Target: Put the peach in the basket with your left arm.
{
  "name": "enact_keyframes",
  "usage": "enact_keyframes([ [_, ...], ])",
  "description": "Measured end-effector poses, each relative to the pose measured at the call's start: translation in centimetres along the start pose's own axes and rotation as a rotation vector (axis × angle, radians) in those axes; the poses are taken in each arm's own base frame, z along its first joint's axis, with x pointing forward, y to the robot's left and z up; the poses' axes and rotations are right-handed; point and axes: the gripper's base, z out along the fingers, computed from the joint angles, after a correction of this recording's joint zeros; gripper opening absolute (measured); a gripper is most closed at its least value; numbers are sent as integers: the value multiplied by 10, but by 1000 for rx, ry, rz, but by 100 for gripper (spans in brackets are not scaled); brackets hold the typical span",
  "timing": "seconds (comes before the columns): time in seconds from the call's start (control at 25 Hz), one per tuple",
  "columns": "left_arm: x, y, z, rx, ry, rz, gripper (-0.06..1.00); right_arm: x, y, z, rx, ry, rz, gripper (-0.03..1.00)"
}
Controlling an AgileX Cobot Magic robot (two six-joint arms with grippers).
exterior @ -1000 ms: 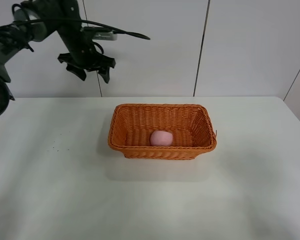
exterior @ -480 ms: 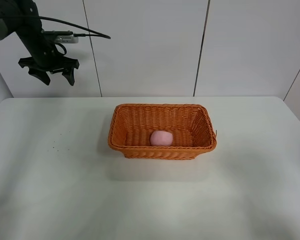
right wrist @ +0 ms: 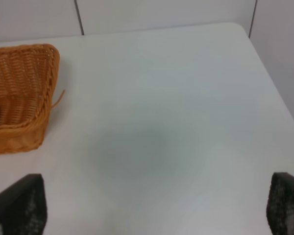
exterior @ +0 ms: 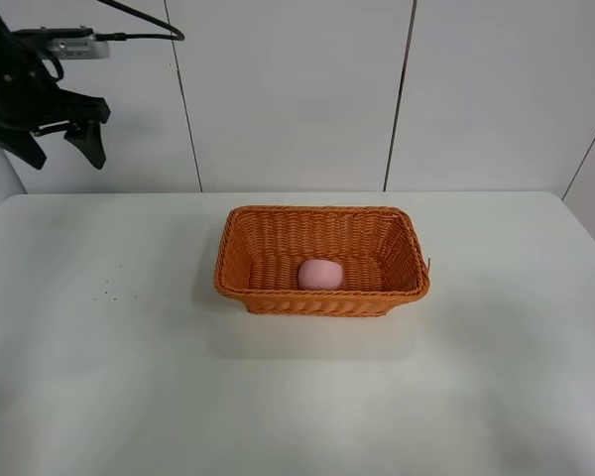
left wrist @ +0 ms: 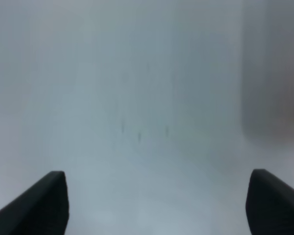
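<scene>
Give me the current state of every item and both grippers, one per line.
peach: resting inside the basket, nothing touching it.
basket: upright on the table, holding the peach.
left gripper: open, empty, raised far left of the basket.
right gripper: open, empty, above bare table.

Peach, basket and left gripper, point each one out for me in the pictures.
peach (exterior: 319, 274), exterior high view, middle of its pink top.
basket (exterior: 317, 212), exterior high view, far braided rim.
left gripper (exterior: 58, 145), exterior high view, gap between its spread fingertips.
</scene>
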Motion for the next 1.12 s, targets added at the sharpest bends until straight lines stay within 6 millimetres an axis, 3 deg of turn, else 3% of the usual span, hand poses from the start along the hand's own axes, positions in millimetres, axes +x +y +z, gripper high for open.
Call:
enact_keyframes([
  [0.16,61,1,-35,0,3,2,84,0,0,0,0,0,0,69],
  [0.32,132,5,-50,-19,17,6,84,0,0,0,0,0,0,69],
  [0.52,215,10,-47,-29,36,8,84,0,0,0,0,0,0,69],
  [0.72,281,13,-36,-27,-2,9,84,0,0,0,0,0,0,69],
  [0.92,331,16,-31,-22,-127,12,84,0,0,0,0,0,0,69],
  [1.12,355,17,-41,-13,-362,17,84,0,0,0,0,0,0,69],
])
